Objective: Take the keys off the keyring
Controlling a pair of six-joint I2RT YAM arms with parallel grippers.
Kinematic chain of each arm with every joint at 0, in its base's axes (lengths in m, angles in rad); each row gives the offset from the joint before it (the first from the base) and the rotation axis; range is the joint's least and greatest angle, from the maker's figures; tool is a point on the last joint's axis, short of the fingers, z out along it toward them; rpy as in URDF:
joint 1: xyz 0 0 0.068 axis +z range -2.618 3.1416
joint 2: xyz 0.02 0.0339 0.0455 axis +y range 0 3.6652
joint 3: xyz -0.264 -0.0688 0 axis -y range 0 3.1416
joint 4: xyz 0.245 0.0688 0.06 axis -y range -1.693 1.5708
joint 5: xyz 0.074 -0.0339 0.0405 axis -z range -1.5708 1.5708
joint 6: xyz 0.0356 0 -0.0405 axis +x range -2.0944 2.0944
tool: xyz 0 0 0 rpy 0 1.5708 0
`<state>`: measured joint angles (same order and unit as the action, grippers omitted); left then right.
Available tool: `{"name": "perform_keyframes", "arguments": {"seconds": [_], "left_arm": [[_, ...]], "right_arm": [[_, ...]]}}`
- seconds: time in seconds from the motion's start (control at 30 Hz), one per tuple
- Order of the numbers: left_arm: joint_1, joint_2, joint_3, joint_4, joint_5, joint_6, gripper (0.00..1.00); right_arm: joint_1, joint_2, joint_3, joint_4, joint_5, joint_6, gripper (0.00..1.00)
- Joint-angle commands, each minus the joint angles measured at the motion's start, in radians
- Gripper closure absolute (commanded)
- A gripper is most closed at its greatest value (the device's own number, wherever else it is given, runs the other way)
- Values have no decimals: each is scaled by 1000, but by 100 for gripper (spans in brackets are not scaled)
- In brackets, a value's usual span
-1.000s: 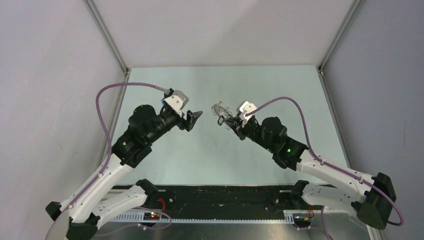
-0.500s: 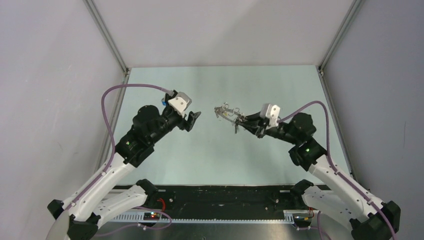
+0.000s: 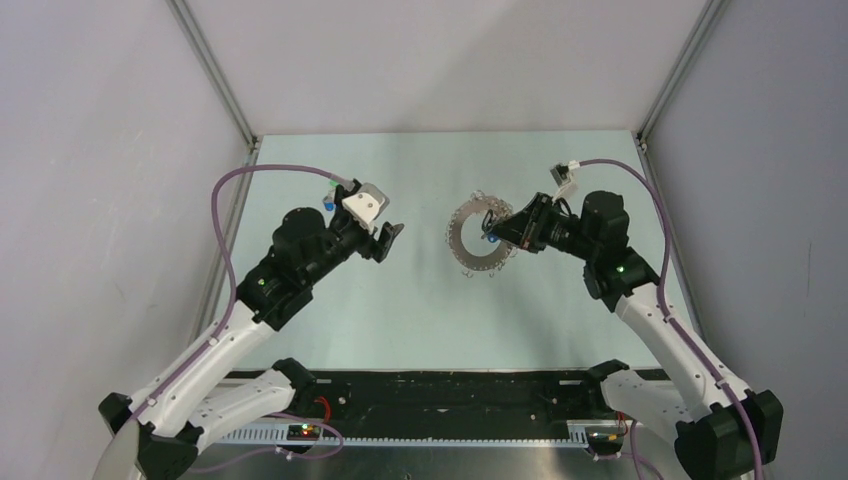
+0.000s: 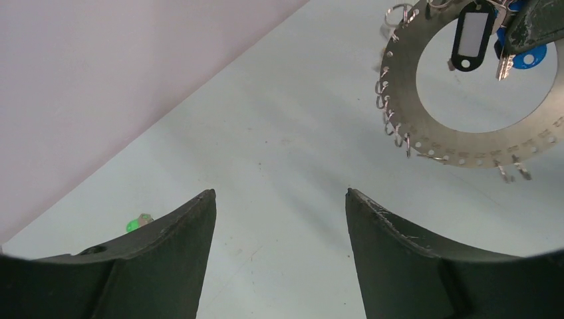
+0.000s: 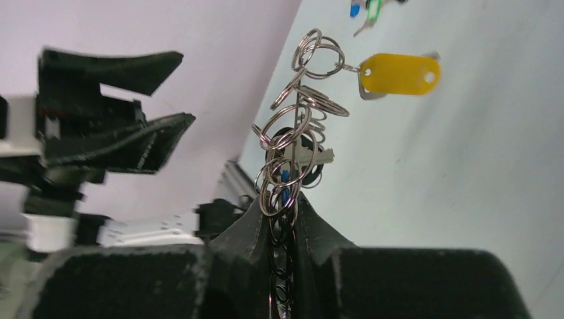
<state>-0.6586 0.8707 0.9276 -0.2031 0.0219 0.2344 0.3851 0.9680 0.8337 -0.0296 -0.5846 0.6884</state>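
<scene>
My right gripper (image 3: pixel 508 228) is shut on the rim of the keyring (image 3: pixel 466 243), a flat silver ring held above the table with its face toward the top camera. In the right wrist view the keyring (image 5: pixel 292 129) stands edge-on between my shut fingers (image 5: pixel 312 229), with a yellow-tagged key (image 5: pixel 398 73) hanging from a loop. In the left wrist view the keyring (image 4: pixel 399 93) is at top right, with a black-tagged key (image 4: pixel 471 33) and a blue key (image 4: pixel 529 58) at its hole. My left gripper (image 3: pixel 388 238) is open and empty, left of the ring; it also shows in its wrist view (image 4: pixel 280 199).
A loose green key (image 4: pixel 138 224) lies on the table by my left finger. A green key (image 5: pixel 373 8) and a blue one (image 5: pixel 356 9) lie on the table far off in the right wrist view. Grey walls and metal frame rails border the table (image 3: pixel 400 320).
My right gripper has drawn back to the right and turned the keyring from edge-on to face-on in the top view. My left gripper has barely moved.
</scene>
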Motion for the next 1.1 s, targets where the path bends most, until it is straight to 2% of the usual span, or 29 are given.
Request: {"name": "perform_keyframes", "arguments": {"seconds": [0.0, 0.3, 0.37, 0.47, 0.57, 0.67, 0.8, 0.97, 1.07], "left_arm": [[6, 16, -16, 34, 19, 46, 25], [18, 78, -50, 101, 168, 69, 25], [46, 83, -69, 155, 230, 35, 25], [134, 96, -106, 337, 347, -77, 23], [168, 143, -134, 465, 455, -169, 16], [131, 180, -133, 546, 421, -174, 16], [26, 201, -195, 723, 268, -134, 15], [-35, 287, -190, 897, 239, -150, 14], [-43, 343, -159, 949, 282, -165, 14]], "right_arm": [[-50, 10, 53, -65, -127, 359, 100], [-124, 28, 55, 127, -290, 571, 100], [-153, 33, 56, 170, -325, 639, 100], [-172, 15, 56, 262, -324, 741, 100], [-186, 2, 56, 347, -295, 834, 100], [-209, -10, 60, 410, -274, 936, 100], [-228, -15, 61, 448, -240, 1031, 100], [-229, 6, 62, 526, -227, 1128, 100], [-227, 6, 70, 539, -235, 1132, 100]]}}
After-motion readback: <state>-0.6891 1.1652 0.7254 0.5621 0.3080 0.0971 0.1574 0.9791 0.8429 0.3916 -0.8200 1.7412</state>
